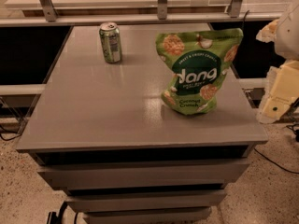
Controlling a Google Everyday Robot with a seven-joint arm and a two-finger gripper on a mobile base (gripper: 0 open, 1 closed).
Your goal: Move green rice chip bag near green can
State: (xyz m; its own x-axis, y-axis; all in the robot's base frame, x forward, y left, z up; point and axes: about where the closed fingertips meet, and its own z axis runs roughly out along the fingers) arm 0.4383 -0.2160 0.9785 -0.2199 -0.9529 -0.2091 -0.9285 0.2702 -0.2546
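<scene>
Standing upright on the right half of the grey table [93, 111], the green rice chip bag [198, 71] faces you with its white lettering. You find the green can [110, 42] at the far left, also upright and well apart from the bag. You see the gripper [280, 90] at the right edge of the view, beyond the table's right side and apart from the bag; it is open.
</scene>
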